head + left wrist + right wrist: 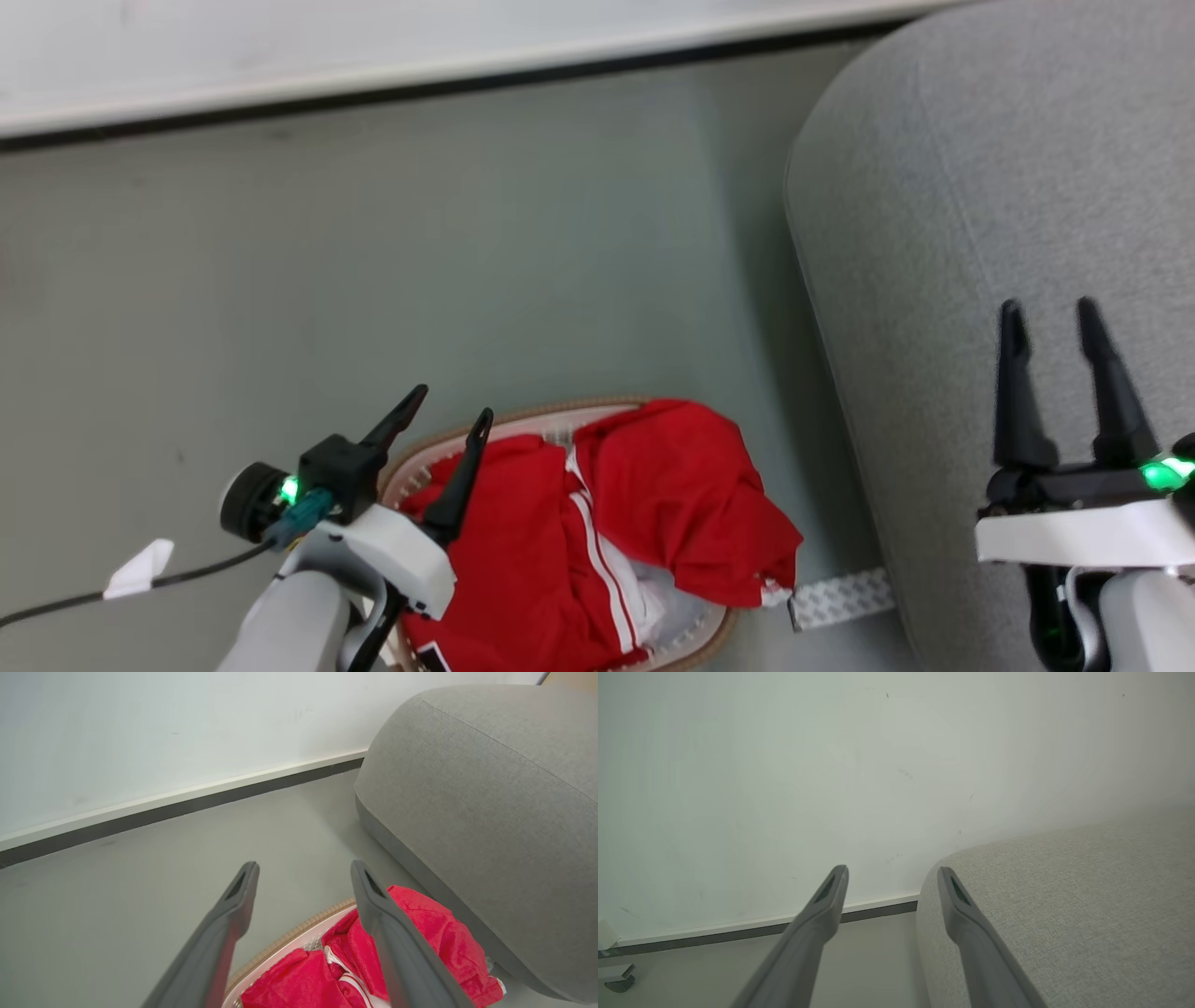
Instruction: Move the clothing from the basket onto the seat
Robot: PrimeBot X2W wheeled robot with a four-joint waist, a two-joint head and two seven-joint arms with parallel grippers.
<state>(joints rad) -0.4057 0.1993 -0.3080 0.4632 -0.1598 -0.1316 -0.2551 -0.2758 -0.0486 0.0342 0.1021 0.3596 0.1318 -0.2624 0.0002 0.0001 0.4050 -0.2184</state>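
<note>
The clothing point(653, 504) lies heaped in the basket point(546, 425) on the floor point(373, 280), just left of the seat point(934, 187), seemingly apart.

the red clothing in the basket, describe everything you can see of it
The clothing is soft bright red fabric with white stripes and trim, crumpled in a heap that fills the basket. One fold spills over the rim toward the sofa without reaching it. The open left gripper hangs at its left edge, holding nothing.
</note>
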